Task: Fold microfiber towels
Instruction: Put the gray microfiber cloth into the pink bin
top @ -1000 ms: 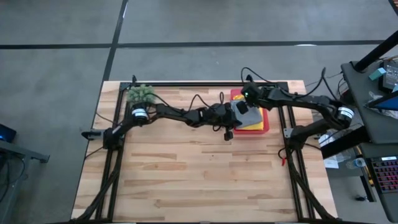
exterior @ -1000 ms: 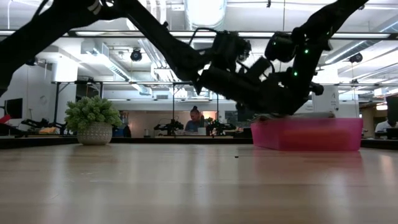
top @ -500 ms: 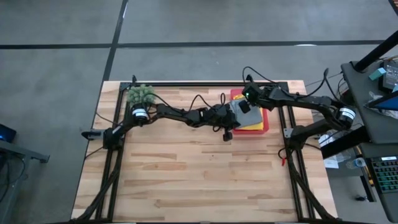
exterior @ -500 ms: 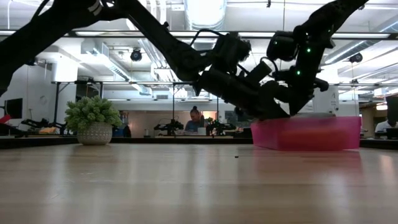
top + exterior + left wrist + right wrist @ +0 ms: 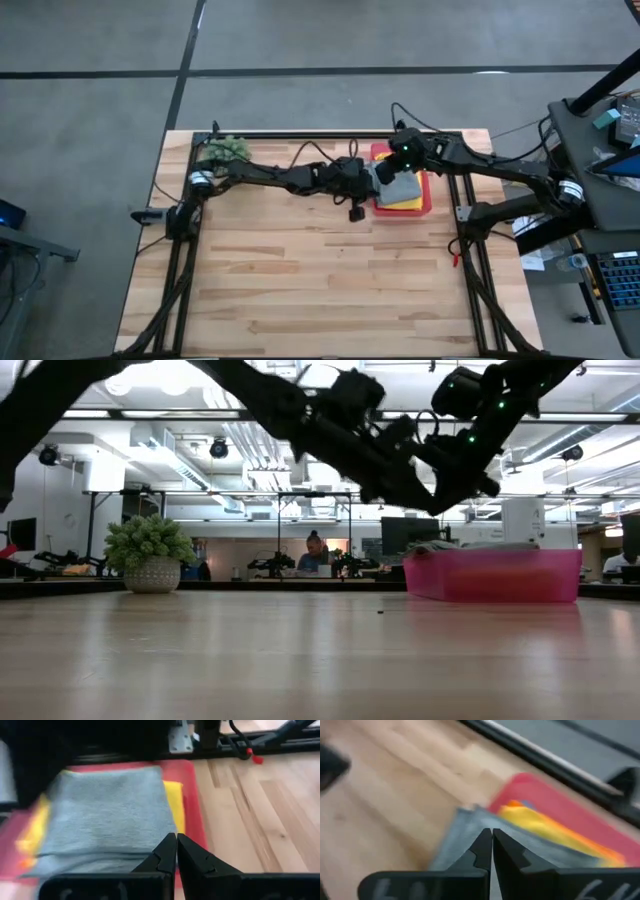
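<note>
A folded grey towel [image 5: 402, 186] lies flat on top of a stack in the pink tray [image 5: 428, 196] at the table's far right. A yellow towel [image 5: 174, 802] sticks out under the grey towel [image 5: 105, 817], and an orange edge [image 5: 517, 806] shows in the right wrist view. My left gripper [image 5: 176, 837] is shut and hangs above the stack's near left edge. My right gripper [image 5: 491, 832] is shut above the stack's far side. In the low view both stand clear above the tray [image 5: 495, 575].
A small spiky green plant [image 5: 228, 150] in a pot stands at the table's far left corner. Bare wooden tabletop [image 5: 320, 270] spreads over the middle and near side. Dark frame rails [image 5: 465, 215] run just right of the tray.
Both grippers have risen off the towel stack in the tray, staying shut. My left gripper has also drawn back a little toward the table's left. The grey towel has stayed flat on top of the stack.
</note>
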